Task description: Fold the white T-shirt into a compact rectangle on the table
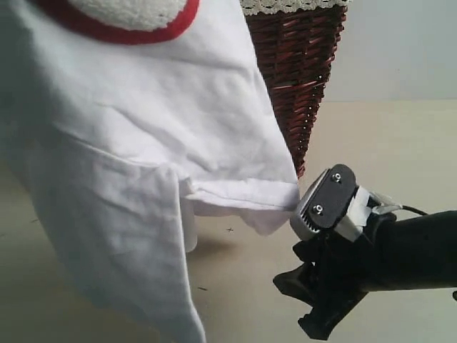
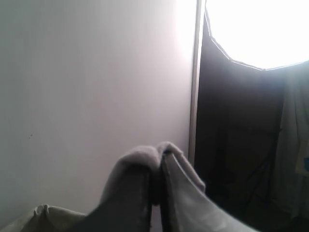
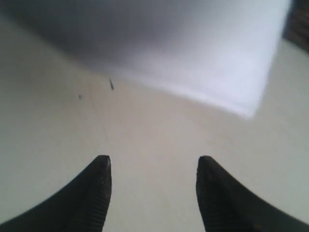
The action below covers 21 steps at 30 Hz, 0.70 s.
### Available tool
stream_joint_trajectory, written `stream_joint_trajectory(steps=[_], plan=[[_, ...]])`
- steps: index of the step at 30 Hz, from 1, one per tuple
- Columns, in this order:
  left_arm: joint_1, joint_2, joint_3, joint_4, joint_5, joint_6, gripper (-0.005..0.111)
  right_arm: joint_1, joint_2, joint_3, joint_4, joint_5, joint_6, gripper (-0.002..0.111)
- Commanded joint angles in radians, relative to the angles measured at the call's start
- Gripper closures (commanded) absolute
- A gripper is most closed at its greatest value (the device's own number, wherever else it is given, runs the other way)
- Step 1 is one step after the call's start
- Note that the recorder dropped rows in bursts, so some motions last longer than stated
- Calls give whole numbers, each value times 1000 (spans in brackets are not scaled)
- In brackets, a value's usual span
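Note:
The white T-shirt (image 1: 143,143) hangs lifted off the table (image 1: 400,136), its lower hem and a corner dangling near the surface; red-edged fuzzy lettering shows at the top. In the left wrist view my left gripper (image 2: 158,155) is shut on the T-shirt (image 2: 193,203), with cloth draped over both fingers; this gripper is out of the exterior view. My right gripper (image 1: 300,307) hovers low over the table, right of the hanging hem. It stands open (image 3: 153,162) with nothing between its fingers, and the T-shirt's corner (image 3: 217,63) lies ahead of it.
A dark red-brown wicker basket (image 1: 300,64) with a lace rim stands behind the shirt, at the back middle. Small dark specks (image 3: 111,84) mark the table (image 3: 145,130). The left wrist view faces a pale wall and a dark curtain (image 2: 241,145).

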Motion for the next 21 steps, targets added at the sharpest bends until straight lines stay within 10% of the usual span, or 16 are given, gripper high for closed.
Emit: stream_joint_trajectory(steps=[1,21], plan=[[-6,-10,-3,-29,-28,-9,107,-1,127,-38,11,-36,-19,55],[-6,-10,-3,-50,-28,-9,107,-1,303,-239,11,270,-45,56]])
